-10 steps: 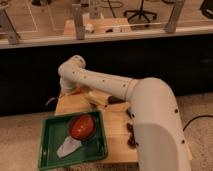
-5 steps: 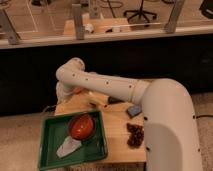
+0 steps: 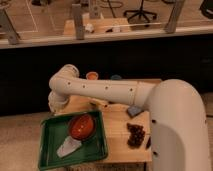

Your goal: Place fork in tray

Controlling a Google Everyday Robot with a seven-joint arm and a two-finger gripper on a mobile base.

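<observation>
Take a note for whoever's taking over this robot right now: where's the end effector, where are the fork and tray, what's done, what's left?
End effector: low at the table's left edge, just behind the tray.
Tray: front left of the table, holding a red bowl and a pale scrap.
Fork: I can't pick it out in this view.
Done: no fork seen in the tray.
Left: locate the fork and place it in the tray.

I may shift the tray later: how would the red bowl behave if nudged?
The red bowl looks rigid and wide and sits upright in the green tray, so it would probably slide, not tip. The tray's raised rim should stop it. The gripper hangs by the tray's far left corner.
</observation>
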